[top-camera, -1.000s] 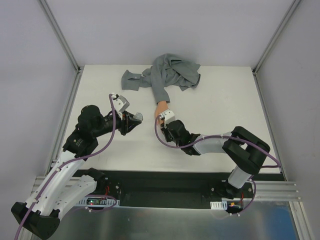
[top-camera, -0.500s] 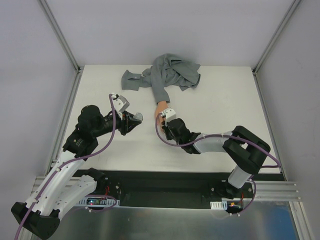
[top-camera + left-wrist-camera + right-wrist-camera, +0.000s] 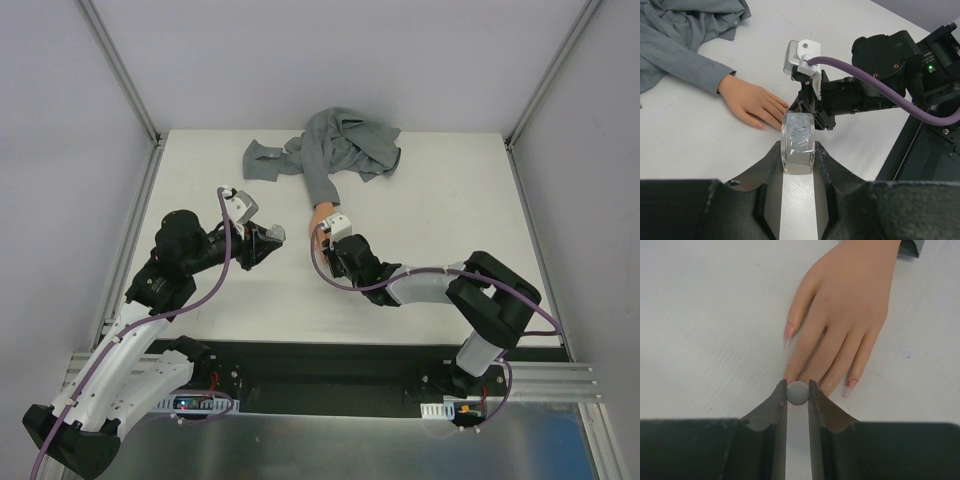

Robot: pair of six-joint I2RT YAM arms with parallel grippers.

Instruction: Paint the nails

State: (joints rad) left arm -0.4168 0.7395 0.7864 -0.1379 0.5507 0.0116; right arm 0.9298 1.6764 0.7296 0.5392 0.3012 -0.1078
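Note:
The peach mannequin hand (image 3: 320,214) lies palm down on the table, its grey sleeve (image 3: 335,150) running to the back. In the right wrist view the hand (image 3: 850,300) shows pinkish nails on the thumb (image 3: 788,332) and little finger (image 3: 850,384). My right gripper (image 3: 798,391) is shut on a round grey brush cap (image 3: 798,393), right over the tips of the middle fingers, hiding their nails. My left gripper (image 3: 798,150) is shut on a clear glass polish bottle (image 3: 798,142), open mouth up, left of the hand (image 3: 747,100). Both grippers, left (image 3: 272,236) and right (image 3: 325,240), also show in the top view.
The crumpled grey shirt (image 3: 350,140) lies at the back of the white table (image 3: 450,210). Metal frame posts (image 3: 130,90) stand at the back corners. The right arm (image 3: 880,55) lies close across from my left gripper.
My right gripper has crept slightly toward the mannequin hand's fingertips with the cap. The left arm has held still.

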